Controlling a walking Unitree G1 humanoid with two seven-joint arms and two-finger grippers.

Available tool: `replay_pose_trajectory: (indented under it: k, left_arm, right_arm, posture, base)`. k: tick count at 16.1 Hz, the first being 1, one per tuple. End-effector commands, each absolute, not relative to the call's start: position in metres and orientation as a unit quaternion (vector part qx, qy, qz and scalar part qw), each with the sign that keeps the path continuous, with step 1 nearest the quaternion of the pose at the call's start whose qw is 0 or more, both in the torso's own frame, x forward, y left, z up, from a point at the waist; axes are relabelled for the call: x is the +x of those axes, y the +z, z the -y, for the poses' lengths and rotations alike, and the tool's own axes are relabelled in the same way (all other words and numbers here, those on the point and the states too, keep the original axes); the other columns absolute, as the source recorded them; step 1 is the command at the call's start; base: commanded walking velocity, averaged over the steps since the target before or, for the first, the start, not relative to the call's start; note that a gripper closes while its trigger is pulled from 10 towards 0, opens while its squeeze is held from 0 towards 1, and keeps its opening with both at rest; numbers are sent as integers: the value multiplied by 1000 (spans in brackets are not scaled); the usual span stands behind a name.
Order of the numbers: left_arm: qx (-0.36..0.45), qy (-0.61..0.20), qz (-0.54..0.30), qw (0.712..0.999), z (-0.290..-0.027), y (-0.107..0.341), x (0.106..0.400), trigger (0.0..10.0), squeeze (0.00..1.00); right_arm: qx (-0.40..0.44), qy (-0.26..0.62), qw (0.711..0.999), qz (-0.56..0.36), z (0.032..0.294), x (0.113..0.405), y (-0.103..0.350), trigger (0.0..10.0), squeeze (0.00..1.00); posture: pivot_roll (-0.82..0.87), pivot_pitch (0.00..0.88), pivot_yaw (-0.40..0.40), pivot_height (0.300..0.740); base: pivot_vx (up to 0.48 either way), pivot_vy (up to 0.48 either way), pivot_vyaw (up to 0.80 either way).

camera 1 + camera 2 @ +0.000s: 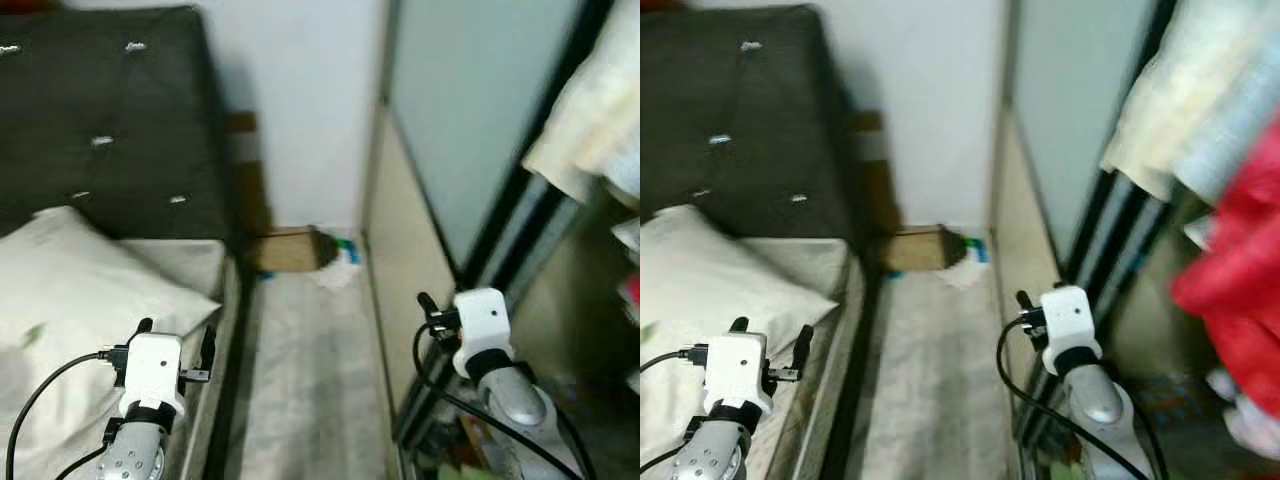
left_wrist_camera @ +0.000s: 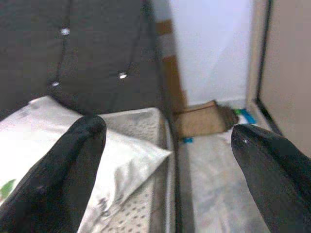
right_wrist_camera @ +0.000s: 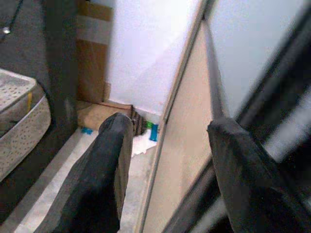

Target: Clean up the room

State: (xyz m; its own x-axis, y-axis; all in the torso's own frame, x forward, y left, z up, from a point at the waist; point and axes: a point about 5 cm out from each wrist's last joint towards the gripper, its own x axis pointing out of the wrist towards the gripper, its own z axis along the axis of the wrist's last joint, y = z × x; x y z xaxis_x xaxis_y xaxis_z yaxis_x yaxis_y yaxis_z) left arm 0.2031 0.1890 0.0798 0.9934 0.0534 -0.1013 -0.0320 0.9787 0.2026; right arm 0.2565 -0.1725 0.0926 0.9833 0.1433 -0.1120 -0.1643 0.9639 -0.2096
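Between bed and wardrobe, scattered white and blue litter [image 1: 340,262] lies far ahead; my left tool [image 2: 165,165] and right tool [image 3: 167,160], fingers apart and empty, may clip the wardrobe's sliding door [image 1: 420,260] in this narrow aisle.

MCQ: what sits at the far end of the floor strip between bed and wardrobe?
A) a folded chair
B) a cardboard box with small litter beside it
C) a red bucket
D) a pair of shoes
B: a brown cardboard box lies against the far wall, with white and blue-green litter next to it, beyond the pillow on the bed.
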Motion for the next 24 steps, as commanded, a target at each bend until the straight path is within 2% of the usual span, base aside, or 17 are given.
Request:
replay_pose_trajectory:
  k: [1,24]
  left_arm:
    - [107,23,-57,992,-194,80,204,10000,0]
    - [98,38,-53,993,-194,82,209,10000,0]
  right_arm:
    - [-102,87,990,-39,166,259,96,10000,0]
    - [-92,92,991,-40,169,265,97,10000,0]
  posture:
    - [-48,0,-47,740]
    - [-40,3,-59,740]
  base:
    - [0,0,800]
    - [0,0,800]
